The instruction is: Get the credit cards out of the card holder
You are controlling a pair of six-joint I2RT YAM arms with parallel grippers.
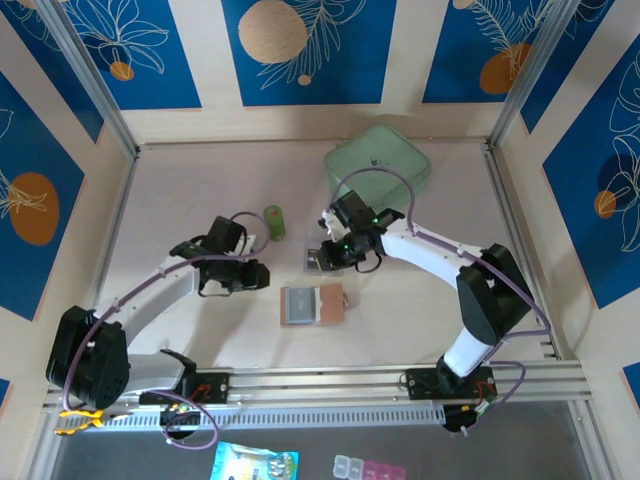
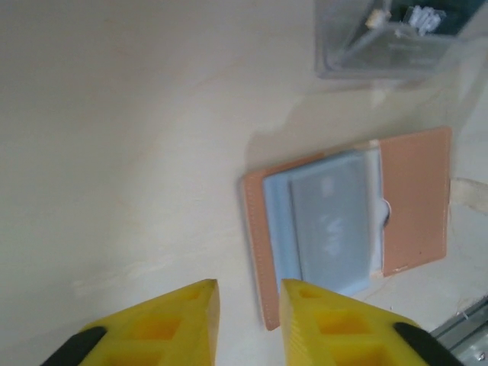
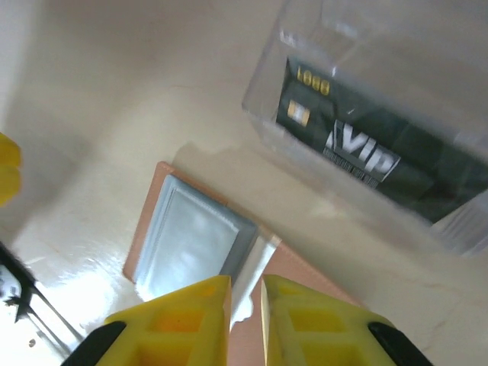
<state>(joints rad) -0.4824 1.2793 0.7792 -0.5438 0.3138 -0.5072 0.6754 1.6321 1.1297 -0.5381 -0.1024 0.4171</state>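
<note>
The card holder (image 1: 313, 304) lies open and flat on the table, tan with a grey-blue inside (image 2: 415, 198) (image 3: 305, 282). A light blue credit card (image 2: 332, 225) (image 3: 191, 240) sits in its pocket. Another credit card (image 3: 358, 145), dark with "VIP" print, lies in a clear plastic box (image 1: 322, 258) just behind the holder. My left gripper (image 1: 262, 275) (image 2: 250, 305) hovers at the holder's left edge, jaws a narrow gap apart and empty. My right gripper (image 1: 335, 255) (image 3: 245, 305) hangs over the holder's back edge by the box, jaws nearly together with nothing between them.
A small green cylinder (image 1: 273, 222) stands behind the left gripper. A translucent green container (image 1: 378, 163) sits at the back right. Metal rails (image 1: 400, 380) run along the near edge, and side walls close in the table.
</note>
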